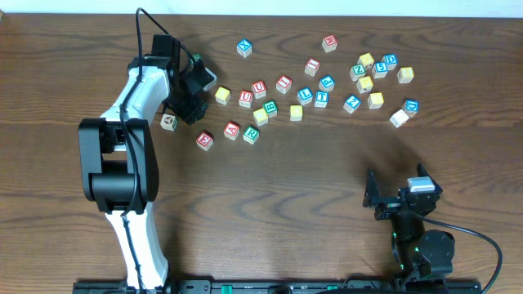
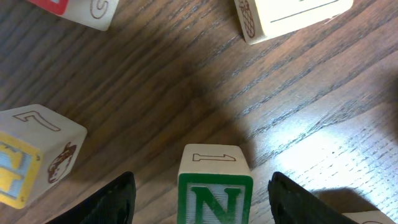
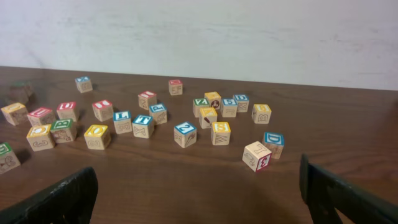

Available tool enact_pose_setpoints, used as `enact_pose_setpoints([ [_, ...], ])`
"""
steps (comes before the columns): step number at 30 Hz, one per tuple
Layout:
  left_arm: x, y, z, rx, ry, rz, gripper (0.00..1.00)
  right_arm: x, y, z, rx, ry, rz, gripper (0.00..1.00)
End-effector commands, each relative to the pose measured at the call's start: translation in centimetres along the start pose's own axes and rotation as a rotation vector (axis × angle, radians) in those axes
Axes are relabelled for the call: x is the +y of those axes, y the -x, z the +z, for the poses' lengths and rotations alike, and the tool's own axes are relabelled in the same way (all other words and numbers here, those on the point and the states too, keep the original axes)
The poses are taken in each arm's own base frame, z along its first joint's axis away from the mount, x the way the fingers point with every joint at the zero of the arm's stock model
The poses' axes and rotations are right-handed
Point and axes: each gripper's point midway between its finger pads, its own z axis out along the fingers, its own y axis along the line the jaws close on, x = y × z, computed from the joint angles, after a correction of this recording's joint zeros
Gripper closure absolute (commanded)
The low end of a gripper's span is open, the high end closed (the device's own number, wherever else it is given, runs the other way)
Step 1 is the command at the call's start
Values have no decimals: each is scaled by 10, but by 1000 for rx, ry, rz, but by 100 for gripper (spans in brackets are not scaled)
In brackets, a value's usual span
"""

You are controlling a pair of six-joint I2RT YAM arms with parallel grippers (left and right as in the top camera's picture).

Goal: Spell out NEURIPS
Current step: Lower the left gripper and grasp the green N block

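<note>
Left gripper (image 2: 201, 186) spread astride green N cube (image 2: 215, 196), both cut off at frame's bottom edge.

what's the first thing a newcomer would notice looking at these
Lettered wooden cubes in red, blue, green and yellow lie scattered across the far half of the dark wooden table. At their left end, the left gripper stands open astride a green N cube. The right gripper sits open near the front right, away from the cubes.

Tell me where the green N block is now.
Left wrist view, bottom centre: the green N cube sits on the table between the open jaws of the left gripper, touching neither, a yellow-faced cube to its left.
</note>
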Motion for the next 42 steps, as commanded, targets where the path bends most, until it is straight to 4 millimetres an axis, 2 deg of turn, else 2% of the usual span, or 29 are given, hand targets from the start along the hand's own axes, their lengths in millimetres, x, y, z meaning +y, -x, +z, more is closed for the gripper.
enact_pose_setpoints([
  [1, -4, -5, 8, 5, -28, -6, 33, -1, -1, 0, 2, -3, 8, 1],
  [12, -5, -6, 9, 8, -32, -7, 33, -1, -1, 0, 2, -3, 8, 1],
  [17, -6, -6, 9, 6, -35, -7, 40, -1, -1, 0, 2, -3, 8, 1],
  [31, -10, -12, 17, 23, -50, -10, 40, -1, -1, 0, 2, -3, 8, 1],
  [42, -6, -8, 17, 6, -34, -6, 40, -1, -1, 0, 2, -3, 8, 1],
])
